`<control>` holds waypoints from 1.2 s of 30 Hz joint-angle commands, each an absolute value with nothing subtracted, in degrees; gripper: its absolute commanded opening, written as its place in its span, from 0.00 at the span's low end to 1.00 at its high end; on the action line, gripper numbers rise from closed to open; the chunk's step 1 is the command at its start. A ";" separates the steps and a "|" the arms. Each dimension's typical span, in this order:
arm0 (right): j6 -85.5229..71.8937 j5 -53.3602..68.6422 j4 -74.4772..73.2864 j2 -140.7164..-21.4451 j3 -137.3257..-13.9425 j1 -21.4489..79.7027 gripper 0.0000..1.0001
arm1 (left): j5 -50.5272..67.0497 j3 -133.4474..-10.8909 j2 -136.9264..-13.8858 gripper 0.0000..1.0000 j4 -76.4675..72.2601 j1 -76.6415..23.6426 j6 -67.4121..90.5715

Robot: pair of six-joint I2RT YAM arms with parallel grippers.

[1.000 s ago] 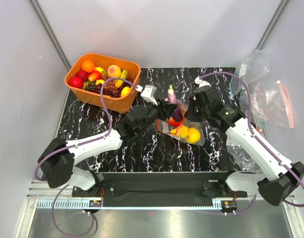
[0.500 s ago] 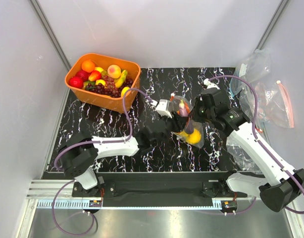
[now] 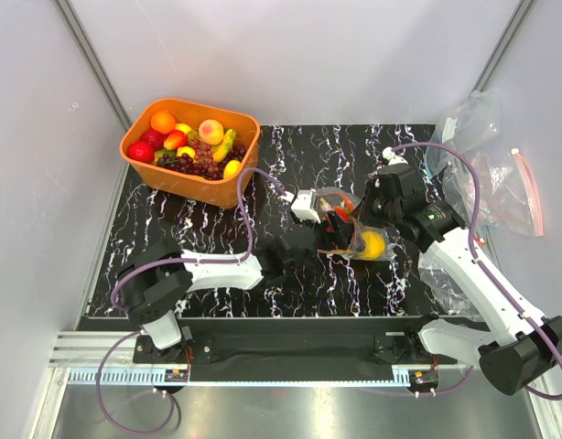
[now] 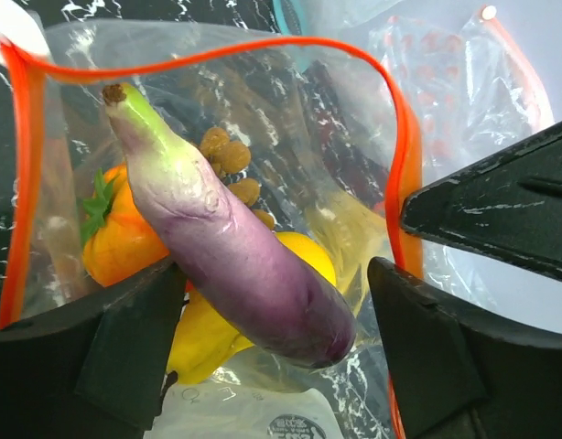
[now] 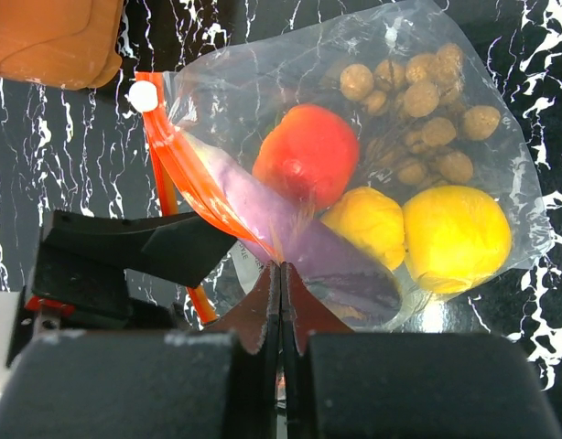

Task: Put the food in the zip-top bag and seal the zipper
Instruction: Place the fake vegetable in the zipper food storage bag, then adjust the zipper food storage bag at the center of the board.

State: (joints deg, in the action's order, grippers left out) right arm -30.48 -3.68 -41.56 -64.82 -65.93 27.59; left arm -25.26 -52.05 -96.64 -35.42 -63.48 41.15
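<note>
Overhead: the zip-top bag [image 3: 359,242] is mid-table [image 3: 153,219] on black marble, with an orange basket [image 3: 191,151] at the far-left corner. Left wrist: left gripper [image 4: 272,320] released, jaws spread beside an eggplant [image 4: 235,265] inside the zipper [image 4: 406,174]. Right wrist: right gripper [image 5: 281,274] clenched on bag plastic.

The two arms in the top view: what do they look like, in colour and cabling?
Both the left arm and the right arm have white links between black joint housings. A thin purple cable loops loosely along each. The fingers are matte black and wedge-shaped.
</note>
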 commanded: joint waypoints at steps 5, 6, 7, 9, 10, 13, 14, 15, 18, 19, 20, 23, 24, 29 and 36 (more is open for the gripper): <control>-29.18 -3.87 -40.60 -63.11 -67.59 26.63 0.00 | -25.85 -54.40 -85.97 0.91 -24.82 -63.20 38.94; -29.01 -4.13 -40.78 -63.02 -67.59 26.54 0.00 | -25.06 -54.75 -85.09 0.92 -22.78 -62.76 38.85; -28.74 -4.30 -40.87 -63.10 -67.59 26.54 0.00 | -24.27 -55.19 -83.34 0.92 -20.59 -61.54 38.67; -28.57 -4.66 -41.13 -63.02 -67.59 26.46 0.00 | -21.28 -56.33 -81.66 0.93 -14.78 -59.95 38.15; -28.48 -4.75 -41.22 -62.93 -67.59 26.46 0.00 | -20.23 -56.51 -79.91 0.93 -13.29 -58.20 37.97; -28.30 -4.83 -41.40 -63.02 -67.76 26.37 0.00 | -16.62 -55.29 -75.96 0.93 -8.80 -54.69 37.79; -28.13 -4.92 -41.48 -63.02 -67.94 26.37 0.00 | -14.26 -54.76 -75.07 0.93 -7.57 -53.80 37.79; -28.04 -5.10 -41.48 -62.93 -67.94 26.28 0.00 | -13.02 -53.97 -73.75 0.93 -6.86 -53.01 37.71; -27.51 -5.27 -41.66 -63.19 -68.20 26.19 0.00 | -9.85 -54.23 -73.65 0.92 -2.47 -50.80 37.01; -27.34 -5.36 -41.57 -63.37 -68.20 26.19 0.00 | -9.23 -54.32 -73.83 0.91 -1.59 -50.45 36.83; -27.25 -4.93 -41.66 -63.54 -68.38 26.10 0.00 | -7.75 -54.32 -74.26 0.88 -0.71 -50.36 36.65; -26.72 -4.31 -41.57 -64.24 -68.64 26.10 0.00 | -3.89 -54.40 -76.90 0.82 -0.96 -50.27 36.83; -26.72 -4.22 -41.57 -64.42 -68.64 26.10 0.00 | -3.00 -54.58 -78.73 0.80 -1.14 -50.36 37.26; -26.46 -4.04 -41.84 -64.16 -68.55 26.10 0.00 | -0.53 -55.55 -83.66 0.70 -2.45 -50.36 37.79; -24.01 -3.69 -43.06 -64.42 -69.34 26.10 0.01 | -0.26 -57.29 -87.45 0.14 -3.96 -50.27 35.35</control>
